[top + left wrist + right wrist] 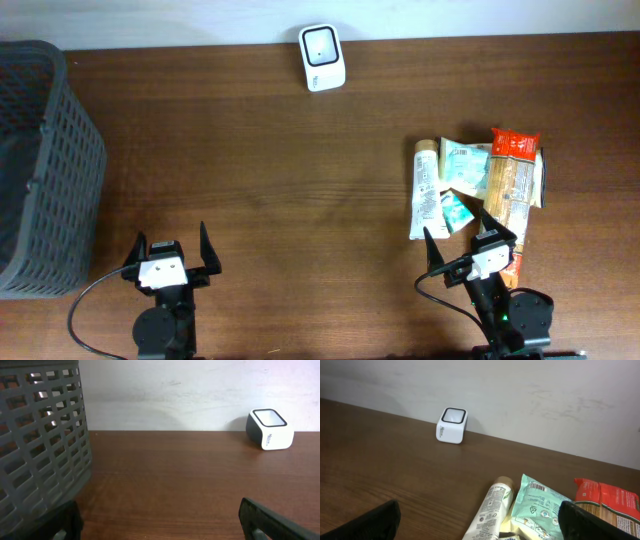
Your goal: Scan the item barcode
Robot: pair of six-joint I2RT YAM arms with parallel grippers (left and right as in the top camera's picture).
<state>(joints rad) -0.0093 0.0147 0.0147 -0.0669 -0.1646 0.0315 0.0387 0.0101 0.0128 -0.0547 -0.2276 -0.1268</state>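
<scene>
Resting nearest of all, well short of the scanner [322, 57], both arms sit with their claws released. The left gripper [172, 240] lies to the scanner's left. Its two dark, tapered fingers are splayed wide, with only bare wood between them. The right gripper [461, 236] lies to the scanner's right, spread just as wide and holding nothing. Its fingertips hover over the near end of a small heap of groceries, without touching it.

The heap lies flat on the brown, fine-grained table [280, 180], nearer than the scanner and to its right. On the heap's scanner side lies a smooth cream tube [424, 190] with a tan cap at its far end. Just beside the tube is a crinkled mint-green pouch [466, 163] with a printed barcode facing up. Partly under both is a smaller teal sachet [456, 212]. Farthest from the scanner is a long pasta packet [512, 175], straw-coloured with a glossy red-orange end.

Far left of the scanner stands a dark grey plastic basket [40, 170] with lattice walls and rounded corners.

The scanner itself is a small white rounded block with a dark-rimmed sloping window, against the pale wall [200, 390].
</scene>
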